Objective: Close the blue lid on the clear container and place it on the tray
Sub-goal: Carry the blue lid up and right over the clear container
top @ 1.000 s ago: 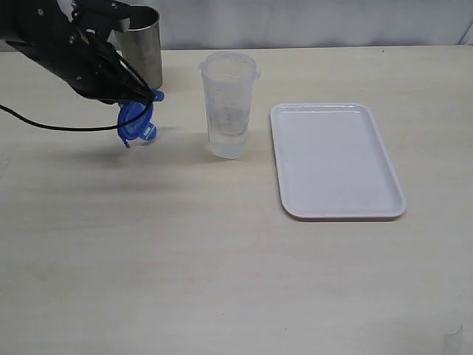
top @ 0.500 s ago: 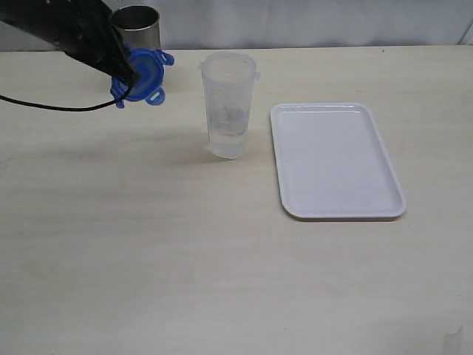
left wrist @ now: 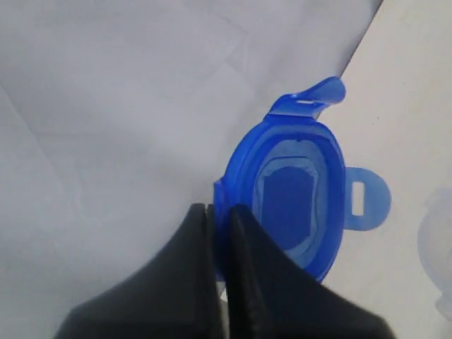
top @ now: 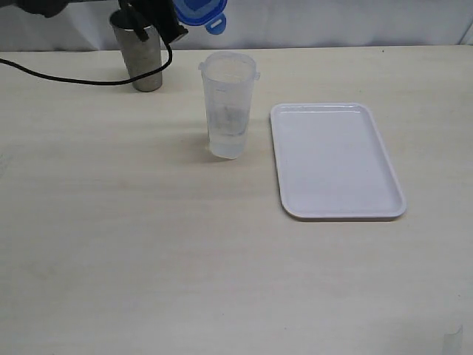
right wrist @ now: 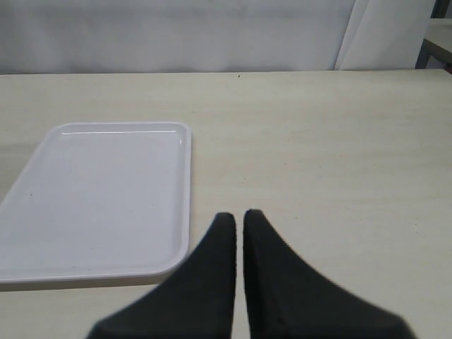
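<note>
The blue lid (top: 200, 12) hangs high at the top edge of the exterior view, above and a little left of the clear container (top: 228, 105), which stands upright and uncovered on the table. My left gripper (top: 174, 21) is shut on the lid's rim; in the left wrist view the lid (left wrist: 293, 200) shows its inner face with two flaps spread, pinched by the left gripper (left wrist: 219, 212). The white tray (top: 335, 160) lies flat to the container's right, with nothing on it. My right gripper (right wrist: 239, 217) is shut with nothing in it, well above the table, off to the side of the tray (right wrist: 99, 198); the exterior view does not show it.
A grey steel cup (top: 138, 53) stands at the back left, under the left arm. A black cable (top: 81, 80) trails from the arm across the table's back left. A pale backdrop runs behind the table's far edge.
The left gripper has lifted the blue lid up and to the right, from beside the steel cup to high above the container's left. Container and tray have not moved.
</note>
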Action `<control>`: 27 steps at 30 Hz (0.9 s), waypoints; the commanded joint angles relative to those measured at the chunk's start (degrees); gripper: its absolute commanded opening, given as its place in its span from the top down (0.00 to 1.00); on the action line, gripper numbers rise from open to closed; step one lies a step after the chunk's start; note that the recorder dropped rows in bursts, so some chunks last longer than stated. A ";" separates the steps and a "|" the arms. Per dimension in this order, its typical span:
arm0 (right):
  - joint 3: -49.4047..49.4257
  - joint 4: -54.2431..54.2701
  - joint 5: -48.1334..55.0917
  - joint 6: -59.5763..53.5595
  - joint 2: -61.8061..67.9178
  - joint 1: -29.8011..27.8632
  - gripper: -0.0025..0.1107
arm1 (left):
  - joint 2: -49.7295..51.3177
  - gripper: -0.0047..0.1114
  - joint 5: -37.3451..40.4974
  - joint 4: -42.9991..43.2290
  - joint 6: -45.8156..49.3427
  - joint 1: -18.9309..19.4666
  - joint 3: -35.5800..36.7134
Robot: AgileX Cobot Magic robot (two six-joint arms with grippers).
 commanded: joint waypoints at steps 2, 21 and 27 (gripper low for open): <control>0.14 0.04 -0.62 -0.35 -0.26 -0.13 0.94 | 2.22 0.96 -7.11 0.42 0.18 -0.62 -0.29; 0.14 0.04 -0.62 -0.35 -0.26 -0.13 0.94 | 13.37 0.96 -4.49 -0.20 27.01 -0.71 -9.93; 0.14 0.04 -0.62 -0.35 -0.26 -0.13 0.94 | 13.37 0.96 -3.21 -0.19 39.30 -0.71 -9.93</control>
